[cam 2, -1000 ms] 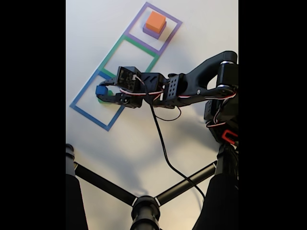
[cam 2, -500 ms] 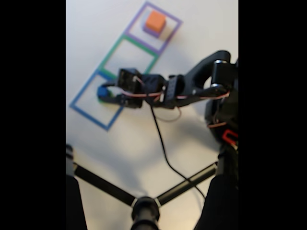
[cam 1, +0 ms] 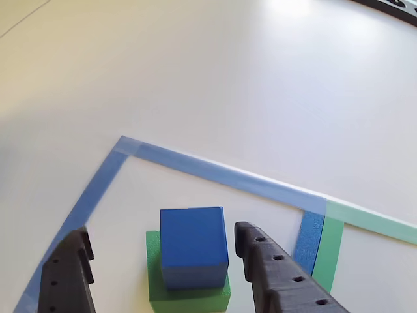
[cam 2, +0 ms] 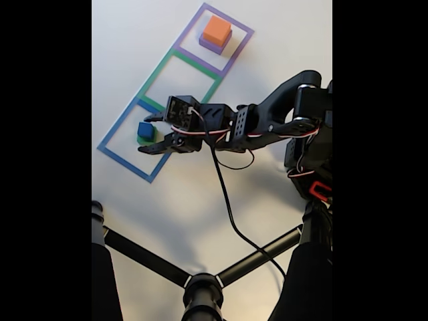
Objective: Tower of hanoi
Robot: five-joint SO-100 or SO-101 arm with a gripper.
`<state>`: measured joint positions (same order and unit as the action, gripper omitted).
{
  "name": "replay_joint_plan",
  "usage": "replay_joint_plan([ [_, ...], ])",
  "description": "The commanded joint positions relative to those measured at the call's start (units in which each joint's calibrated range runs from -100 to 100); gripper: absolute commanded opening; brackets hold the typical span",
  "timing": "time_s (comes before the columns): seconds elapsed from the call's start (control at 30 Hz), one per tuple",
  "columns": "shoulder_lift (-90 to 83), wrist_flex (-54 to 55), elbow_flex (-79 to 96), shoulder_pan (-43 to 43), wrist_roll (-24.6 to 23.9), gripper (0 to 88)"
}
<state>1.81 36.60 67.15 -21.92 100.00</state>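
In the fixed view the small blue cube [cam 2: 145, 130] sits on the green block [cam 2: 142, 140] inside the blue tape square. The orange block [cam 2: 217, 30] rests on the flat purple block [cam 2: 214, 47] in the purple tape square at the top. My gripper [cam 2: 148, 134] is open, one finger on each side of the blue cube and not touching it. The other view shows the blue cube [cam 1: 193, 246] upright on the green block [cam 1: 187, 295], with my gripper [cam 1: 163, 232] open around it and its fingers [cam 1: 280, 277] a little apart from the cube's sides.
Three tape squares lie in a diagonal row: blue [cam 2: 120, 130], green [cam 2: 159, 67], purple [cam 2: 242, 27]. The green one holds no block. Black tripod legs [cam 2: 200, 284] cross the bottom of the fixed view. A black cable [cam 2: 226, 200] trails from the arm.
A second ago my gripper was shut on the blue cube. The jaws have since spread, and the cube stands free on the green block.
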Motion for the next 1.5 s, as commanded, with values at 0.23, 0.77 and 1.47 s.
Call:
replay_joint_plan([
  [0.23,-19.44,-23.69,-11.86,1.75,0.00,25.9],
  [0.77,-44.12,-89.01,-36.21,21.04,0.00,0.0],
  [1.47,-47.40,-125.68,-64.47,52.61,0.00,0.5],
])
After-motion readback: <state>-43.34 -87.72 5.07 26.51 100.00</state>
